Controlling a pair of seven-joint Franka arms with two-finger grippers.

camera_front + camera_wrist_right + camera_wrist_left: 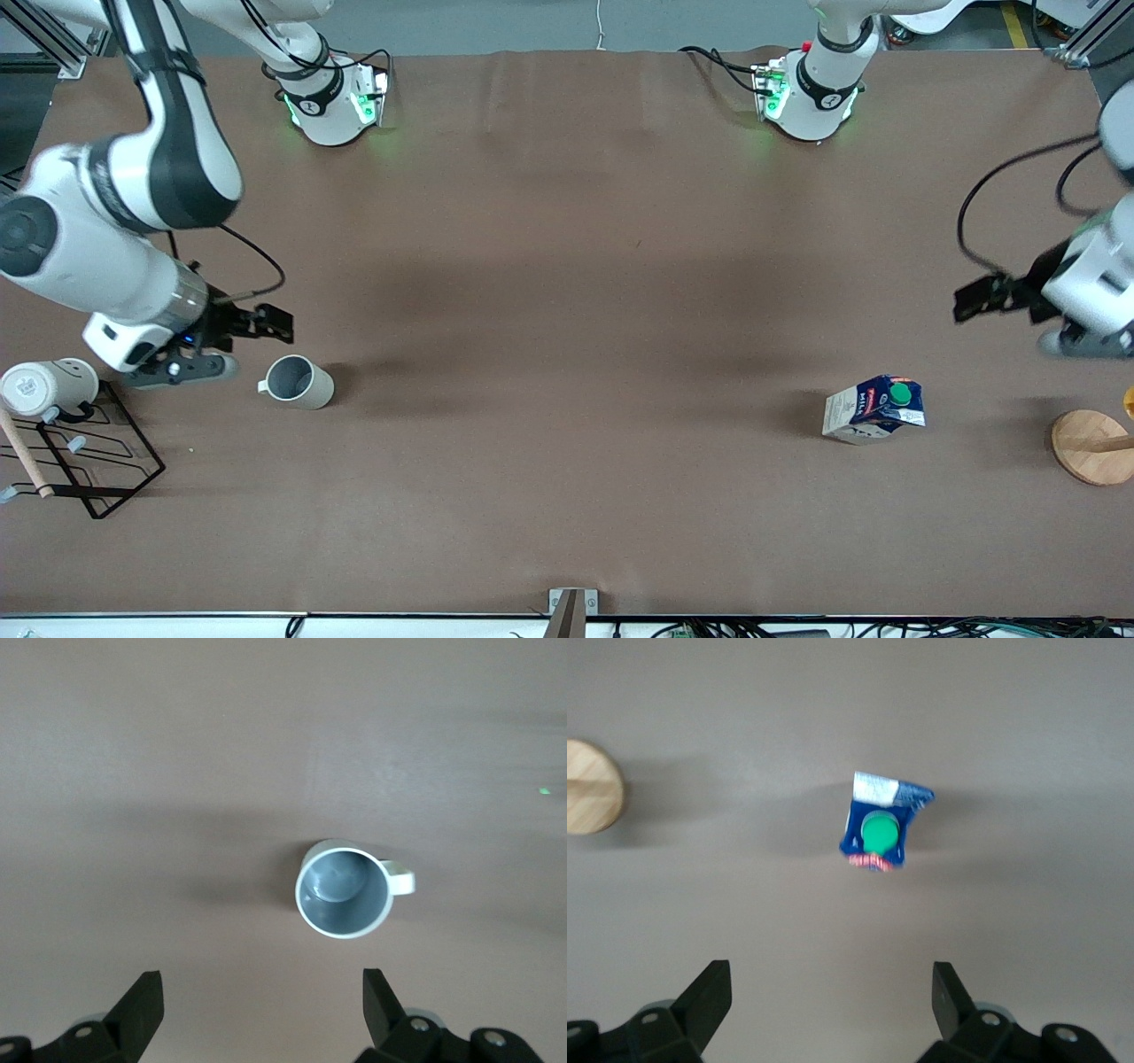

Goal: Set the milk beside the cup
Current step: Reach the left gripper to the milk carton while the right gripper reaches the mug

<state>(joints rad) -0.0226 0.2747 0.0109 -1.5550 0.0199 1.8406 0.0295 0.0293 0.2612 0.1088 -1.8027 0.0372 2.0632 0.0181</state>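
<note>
Left gripper (831, 1014) hovers with fingers spread wide and empty, the milk (874, 408) upright well below its tips toward the table's middle; right gripper (261, 1014), equally open, hangs beside the cup (299, 382), well apart from the carton.

Two mugs — beige cup (299, 382), white mug (49, 386) — one milk carton (874, 409), one rack (84, 456)
</note>
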